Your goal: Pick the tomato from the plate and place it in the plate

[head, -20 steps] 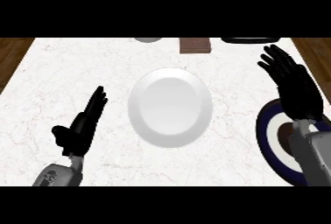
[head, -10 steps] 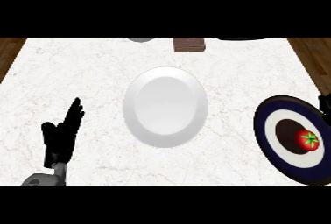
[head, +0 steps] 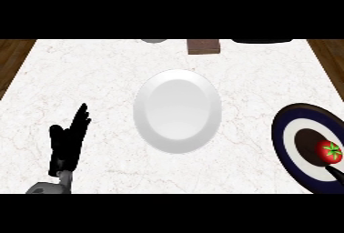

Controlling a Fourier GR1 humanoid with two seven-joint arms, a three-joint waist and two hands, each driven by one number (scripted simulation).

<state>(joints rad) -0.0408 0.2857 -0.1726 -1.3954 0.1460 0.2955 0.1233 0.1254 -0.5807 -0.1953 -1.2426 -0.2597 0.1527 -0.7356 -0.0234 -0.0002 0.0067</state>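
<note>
A red tomato [head: 330, 151] with a green stem lies on the dark-blue and white ringed plate [head: 287, 136] at the counter's right edge. An empty white plate [head: 177, 110] lies in the middle of the counter. My left hand [head: 67, 142] rests open at the lower left with its fingers pointing up, well apart from both plates. Just below the tomato, a thin black sliver [head: 334, 173] at the right edge looks like part of my right hand. Too little of it shows to tell how it is held.
Along the counter's far edge stand a brown block [head: 204, 46], a grey object [head: 153, 40] and a dark object [head: 262, 41], each partly cut off. Wooden floor shows past the counter's left and right edges.
My right arm, which covered the ringed plate a second ago, has pulled back down and right, uncovering the tomato. The left hand has sunk lower and further left.
</note>
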